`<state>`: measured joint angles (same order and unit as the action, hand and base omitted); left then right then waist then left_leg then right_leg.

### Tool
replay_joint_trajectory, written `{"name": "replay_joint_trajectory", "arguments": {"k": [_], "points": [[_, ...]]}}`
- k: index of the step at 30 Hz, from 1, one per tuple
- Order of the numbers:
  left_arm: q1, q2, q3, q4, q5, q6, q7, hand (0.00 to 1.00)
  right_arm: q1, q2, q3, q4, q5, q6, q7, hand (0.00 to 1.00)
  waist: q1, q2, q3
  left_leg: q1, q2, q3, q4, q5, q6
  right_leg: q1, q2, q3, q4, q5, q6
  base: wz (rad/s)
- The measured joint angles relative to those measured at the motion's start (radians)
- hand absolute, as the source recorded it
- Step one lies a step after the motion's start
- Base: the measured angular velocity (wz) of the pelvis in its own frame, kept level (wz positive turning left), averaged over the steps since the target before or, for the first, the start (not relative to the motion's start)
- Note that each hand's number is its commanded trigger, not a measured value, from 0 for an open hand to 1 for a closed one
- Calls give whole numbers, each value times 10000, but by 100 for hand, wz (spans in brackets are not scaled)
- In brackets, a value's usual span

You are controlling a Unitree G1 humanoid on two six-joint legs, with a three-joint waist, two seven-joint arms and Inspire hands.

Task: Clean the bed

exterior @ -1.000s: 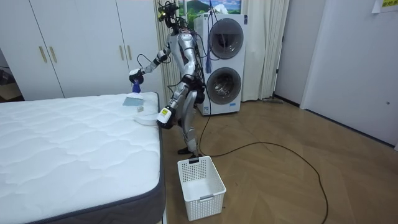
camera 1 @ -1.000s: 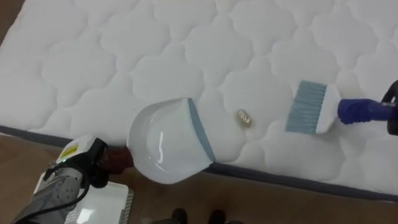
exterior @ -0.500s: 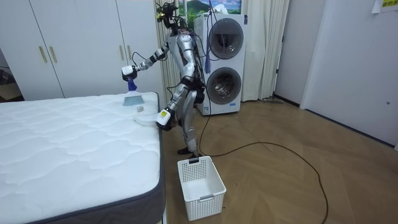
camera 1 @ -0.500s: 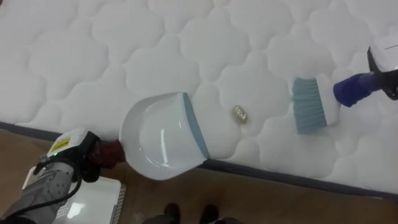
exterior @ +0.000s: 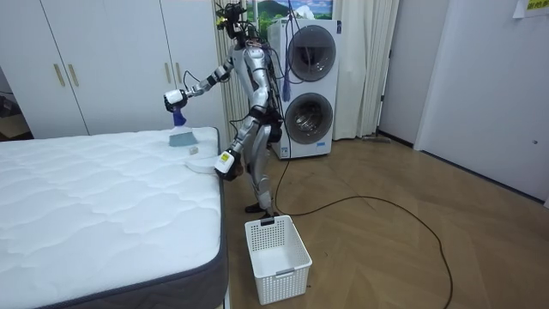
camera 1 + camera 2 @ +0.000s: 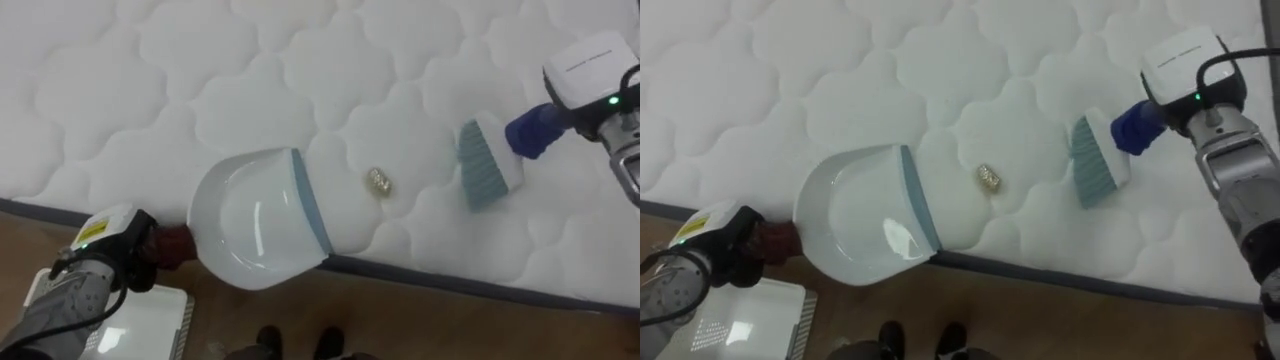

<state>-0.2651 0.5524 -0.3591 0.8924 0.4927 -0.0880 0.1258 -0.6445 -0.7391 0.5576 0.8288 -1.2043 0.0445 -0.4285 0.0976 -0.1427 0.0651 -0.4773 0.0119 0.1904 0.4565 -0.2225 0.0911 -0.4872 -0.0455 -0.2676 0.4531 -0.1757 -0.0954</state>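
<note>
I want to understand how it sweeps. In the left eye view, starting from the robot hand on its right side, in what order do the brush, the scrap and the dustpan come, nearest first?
From the right robot hand:
1. Brush, held in that hand, on the right.
2. Scrap, in the middle.
3. Dustpan, on the left.

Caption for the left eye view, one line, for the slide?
Left hand holds white dustpan at mattress edge; small scrap lies between it and the blue-handled brush.
</note>
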Motion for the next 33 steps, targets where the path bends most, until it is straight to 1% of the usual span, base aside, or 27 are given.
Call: {"name": "replay_joint_trajectory", "arguments": {"k": [2, 5, 9, 15, 18, 20, 22, 26, 29, 33], "points": [[-6, 14, -14, 0, 3, -63, 9, 100, 2, 26, 116, -239, 291, -15, 78, 100, 52, 9, 0, -11, 26, -9, 51, 2, -4, 32, 33, -30, -82, 58, 1, 0], [-31, 13, -71, -5, 147, -104, 9, 100, 121, 237, 119, -566, 661, -70, 465, 100, 187, 27, 1, -11, 71, -31, 63, 3, -5, 139, 93, -79, -230, 98, 25, 0], [-41, 13, -72, -6, 222, -126, -6, 100, 272, 368, 120, -866, 989, -271, 901, 100, 203, 91, -15, -18, 70, -42, 56, 3, -4, 148, 96, -80, -243, 100, 33, 0], [-54, 11, -70, -89, 407, 9, -13, 100, 299, 382, 117, -1021, 1229, -351, 1267, 100, 195, 179, -41, -16, 82, -41, 92, 3, -5, 158, 103, -78, -237, 99, 34, 0], [-55, 11, -70, -91, 483, 14, -10, 100, 367, 381, 117, -1275, 1574, -354, 1480, 100, 194, 246, -43, -17, 81, -38, 87, 3, -5, 155, 100, -89, -227, 99, 34, 0], [-57, 9, -70, -98, 484, 0, 1, 100, 410, 401, 120, -1424, 1995, -476, 1619, 100, 200, 292, -43, -16, 86, -37, 97, 3, -5, 146, 97, -103, -204, 99, 33, 0], [-53, 9, -70, -95, 491, 11, 2, 100, 486, 421, 117, -1682, 2244, -460, 1810, 100, 195, 325, -55, -11, 92, -30, 98, 3, -6, 134, 94, -107, -184, 103, 26, 0], [-52, 1, -87, -72, 488, 41, 18, 100, 778, 475, 118, -2258, 2842, -502, 2092, 100, 184, 335, -59, 24, 99, -17, 104, 12, -20, 135, 94, -86, -130, 112, 11, 0], [-49, -61, -96, -18, 549, 75, 137, 100, 926, 609, 95, -2549, 3299, -570, 2437, 100, 151, 337, -59, 21, 99, -10, 102, 15, -26, 129, 96, -81, -126, 129, -18, 0], [12, -87, -96, -5, 578, 65, 192, 100, 1034, 623, 63, -2859, 4061, -780, 2801, 100, 139, 345, -64, 20, 97, -10, 110, 15, -26, 114, 89, -66, -70, 129, -19, 0]]}}
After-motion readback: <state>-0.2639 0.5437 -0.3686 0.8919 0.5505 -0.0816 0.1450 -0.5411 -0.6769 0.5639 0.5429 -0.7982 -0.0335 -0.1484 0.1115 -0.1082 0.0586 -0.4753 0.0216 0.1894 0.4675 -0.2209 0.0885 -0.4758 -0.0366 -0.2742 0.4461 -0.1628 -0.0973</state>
